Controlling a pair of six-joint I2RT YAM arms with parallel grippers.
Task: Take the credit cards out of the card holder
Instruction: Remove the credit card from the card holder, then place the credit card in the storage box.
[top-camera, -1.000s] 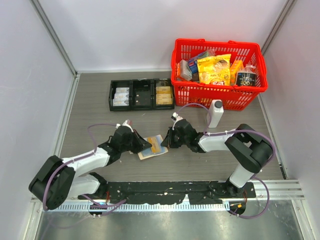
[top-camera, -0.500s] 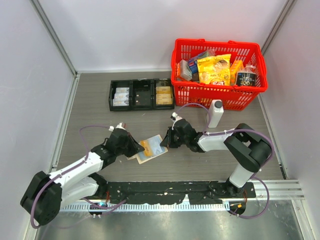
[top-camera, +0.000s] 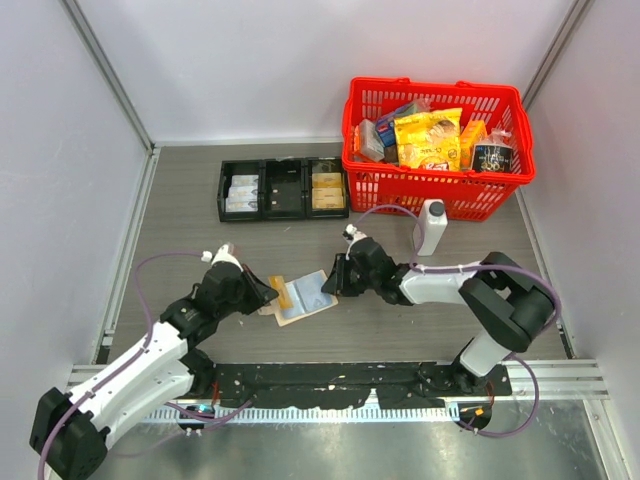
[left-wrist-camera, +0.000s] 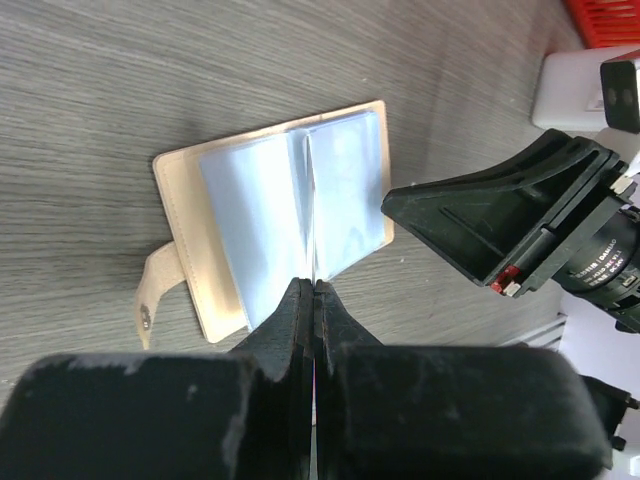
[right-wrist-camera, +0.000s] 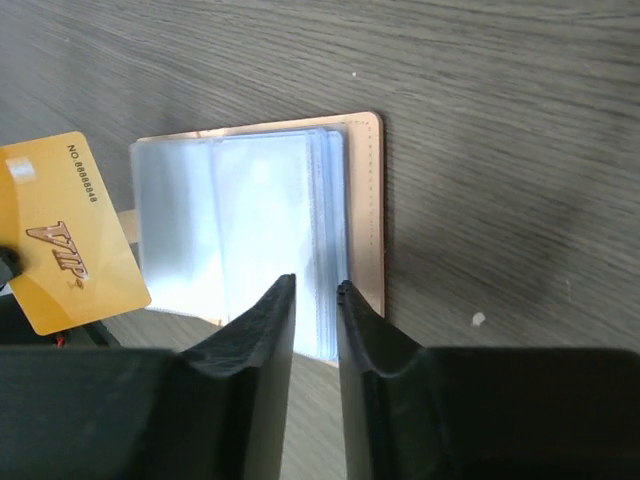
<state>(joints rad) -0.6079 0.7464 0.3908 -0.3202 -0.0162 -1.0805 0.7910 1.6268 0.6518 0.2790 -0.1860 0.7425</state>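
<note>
The tan card holder (top-camera: 312, 299) lies open on the table, its pale blue sleeves (left-wrist-camera: 270, 205) facing up and its snap tab (left-wrist-camera: 158, 285) off to one side. My left gripper (top-camera: 264, 292) is shut on a gold credit card (top-camera: 283, 293) marked VIP (right-wrist-camera: 70, 235), held above the holder's left end and free of the sleeves. In the left wrist view the jaws (left-wrist-camera: 315, 288) are pressed together on the card's thin edge. My right gripper (right-wrist-camera: 315, 288) hovers at the holder's right edge (right-wrist-camera: 365, 210), jaws slightly apart over the sleeve stack.
A black three-compartment tray (top-camera: 283, 189) sits at the back. A red basket (top-camera: 437, 190) full of packets stands at the back right, with a white bottle (top-camera: 431, 227) in front of it, close behind my right arm.
My left gripper has pulled back to the left with the gold card, drawing it out of the holder. The right gripper's jaws have parted.
</note>
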